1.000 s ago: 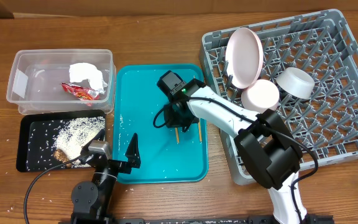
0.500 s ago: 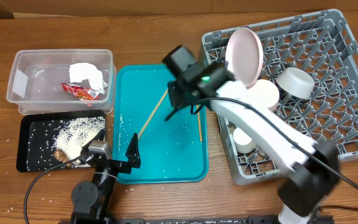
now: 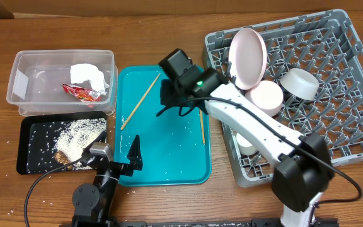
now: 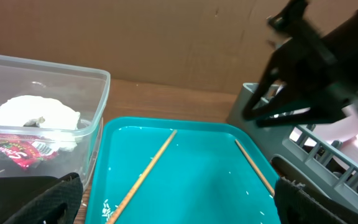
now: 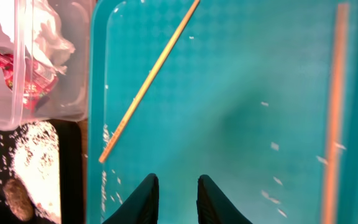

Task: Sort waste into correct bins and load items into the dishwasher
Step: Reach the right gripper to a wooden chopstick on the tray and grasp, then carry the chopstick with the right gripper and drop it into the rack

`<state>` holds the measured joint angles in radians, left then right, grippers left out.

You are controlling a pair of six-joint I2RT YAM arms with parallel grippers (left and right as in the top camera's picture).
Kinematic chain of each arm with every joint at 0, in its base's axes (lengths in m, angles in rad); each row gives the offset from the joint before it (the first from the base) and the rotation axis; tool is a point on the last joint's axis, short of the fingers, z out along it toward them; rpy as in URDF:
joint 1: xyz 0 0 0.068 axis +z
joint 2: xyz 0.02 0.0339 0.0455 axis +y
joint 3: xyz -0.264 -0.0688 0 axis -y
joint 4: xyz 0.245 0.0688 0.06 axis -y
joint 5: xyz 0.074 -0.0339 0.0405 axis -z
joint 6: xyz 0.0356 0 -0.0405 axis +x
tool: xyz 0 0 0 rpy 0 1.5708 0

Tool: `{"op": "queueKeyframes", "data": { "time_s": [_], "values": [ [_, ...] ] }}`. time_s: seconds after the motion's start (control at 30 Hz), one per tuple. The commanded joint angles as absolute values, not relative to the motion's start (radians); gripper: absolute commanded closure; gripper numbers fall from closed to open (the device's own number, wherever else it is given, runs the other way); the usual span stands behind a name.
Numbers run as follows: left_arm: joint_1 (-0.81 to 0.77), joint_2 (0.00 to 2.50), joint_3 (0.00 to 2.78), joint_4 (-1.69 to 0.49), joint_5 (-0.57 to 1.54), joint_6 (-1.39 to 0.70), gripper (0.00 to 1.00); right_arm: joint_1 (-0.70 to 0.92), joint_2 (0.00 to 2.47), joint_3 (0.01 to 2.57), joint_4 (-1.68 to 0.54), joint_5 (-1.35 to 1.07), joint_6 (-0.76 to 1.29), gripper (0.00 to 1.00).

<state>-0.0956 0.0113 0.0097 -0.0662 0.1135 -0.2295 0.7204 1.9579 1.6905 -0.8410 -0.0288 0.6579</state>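
The grey lattice dish rack (image 3: 333,120) is filling the right of the overhead view; the teal tray (image 3: 169,157) is lying at centre, the clear tub (image 3: 30,69) at upper left, the black tray (image 3: 33,157) below it. The right gripper (image 5: 178,199) is hovering over the teal tray, fingers narrowly apart, empty; the left gripper (image 4: 179,205) is gaping wide. The whitish-pink plate (image 3: 247,57) is standing on edge in the rack's upper left, a pale bowl (image 3: 265,98) below it, another bowl (image 3: 301,82) rightward, a white cup (image 3: 247,144) lower. A crumpled napkin (image 3: 88,75) and red wrapper (image 3: 80,93) are sitting in the tub. Two thin wooden chopsticks are lying well apart on the teal tray: the diagonal chopstick (image 3: 140,101) at upper left, the straight chopstick (image 3: 201,126) along its right edge. Rice (image 3: 77,132) is covering the black tray.
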Motion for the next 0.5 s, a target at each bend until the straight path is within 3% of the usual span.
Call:
{"op": "queueKeyframes", "data": {
  "time_s": [0.0,0.17,0.27,0.47],
  "values": [
    [-0.091,0.004,0.005,-0.066,0.121,-0.232,0.0,0.723,1.99,1.684,-0.82,-0.038,0.699,0.75],
    [-0.091,0.004,0.005,-0.066,0.121,-0.232,0.0,0.711,2.014,1.684,-0.903,0.064,0.432,0.56],
    [-0.091,0.004,0.005,-0.066,0.121,-0.232,0.0,0.692,2.015,1.683,-0.958,0.08,0.331,0.56],
    [-0.091,0.004,0.005,-0.066,0.121,-0.232,0.0,0.684,2.06,1.648,-0.969,0.083,0.33,0.56]
  ]
}}
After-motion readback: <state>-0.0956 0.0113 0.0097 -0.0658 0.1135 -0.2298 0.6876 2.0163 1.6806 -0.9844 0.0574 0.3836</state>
